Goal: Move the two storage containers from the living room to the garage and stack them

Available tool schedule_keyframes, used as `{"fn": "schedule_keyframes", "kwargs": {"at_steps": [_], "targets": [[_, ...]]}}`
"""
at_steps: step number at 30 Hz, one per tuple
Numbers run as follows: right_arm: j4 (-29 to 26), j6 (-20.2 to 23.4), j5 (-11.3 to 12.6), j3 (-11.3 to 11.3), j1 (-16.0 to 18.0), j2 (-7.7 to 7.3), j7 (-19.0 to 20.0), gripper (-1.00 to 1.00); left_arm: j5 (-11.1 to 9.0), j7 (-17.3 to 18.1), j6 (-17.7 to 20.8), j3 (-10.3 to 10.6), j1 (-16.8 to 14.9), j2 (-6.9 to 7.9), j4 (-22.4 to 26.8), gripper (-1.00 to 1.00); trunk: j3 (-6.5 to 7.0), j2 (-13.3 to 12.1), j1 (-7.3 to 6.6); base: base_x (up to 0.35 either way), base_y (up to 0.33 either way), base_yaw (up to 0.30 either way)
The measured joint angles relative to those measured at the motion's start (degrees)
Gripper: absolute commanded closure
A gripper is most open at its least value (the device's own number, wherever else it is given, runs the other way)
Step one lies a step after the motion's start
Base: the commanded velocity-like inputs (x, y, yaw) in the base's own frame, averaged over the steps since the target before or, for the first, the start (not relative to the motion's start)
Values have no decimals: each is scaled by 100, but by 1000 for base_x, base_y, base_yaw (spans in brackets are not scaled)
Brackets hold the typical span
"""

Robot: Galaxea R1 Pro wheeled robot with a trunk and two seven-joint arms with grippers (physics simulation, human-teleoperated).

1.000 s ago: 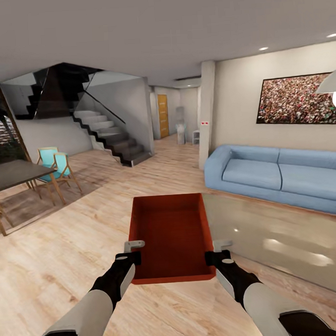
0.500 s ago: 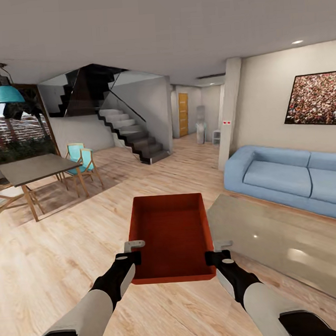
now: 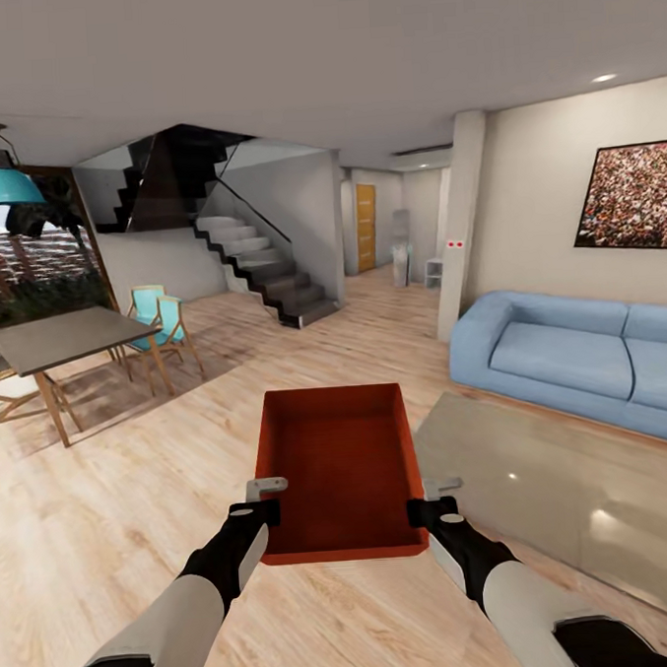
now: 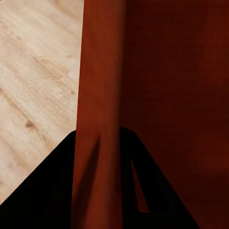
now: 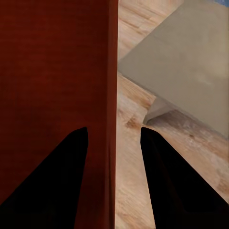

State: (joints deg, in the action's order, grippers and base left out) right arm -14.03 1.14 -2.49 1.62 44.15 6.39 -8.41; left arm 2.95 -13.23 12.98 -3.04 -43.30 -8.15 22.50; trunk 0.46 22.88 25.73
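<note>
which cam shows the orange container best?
Head view: the whole storage container, open top, between the left end effector and right end effector. Each wrist view gives just one side wall between dark fingers.

A light wood-plank floor (image 3: 135, 484) is stretching across the living room, carrying a pale beige coffee table standing at the right. A blue sofa (image 3: 572, 353) is standing at the coffee table's far edge, while a dining table (image 3: 62, 338) and wooden chairs (image 3: 160, 324) are standing on the planks at the left.

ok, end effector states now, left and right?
Left end effector: closed on the storage container, left wall.
Right end effector: open around its right wall.
</note>
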Motion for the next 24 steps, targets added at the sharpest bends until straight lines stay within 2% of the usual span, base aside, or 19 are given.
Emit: {"fn": "schedule_keyframes", "kwargs": {"at_steps": [12,16,24], "targets": [[-3,9,4,9,1,-1,1,100,-7,-1,1,-1,3,0,4,100,0,-1,1,300,0,0],[-6,16,6,12,2,-2,1,100,-16,-5,2,2,3,0,2,100,0,-1,3,87,0,63],[-8,15,5,8,-2,-3,4,100,-22,-6,2,9,2,0,1,100,4,0,3,13,0,232]]}}
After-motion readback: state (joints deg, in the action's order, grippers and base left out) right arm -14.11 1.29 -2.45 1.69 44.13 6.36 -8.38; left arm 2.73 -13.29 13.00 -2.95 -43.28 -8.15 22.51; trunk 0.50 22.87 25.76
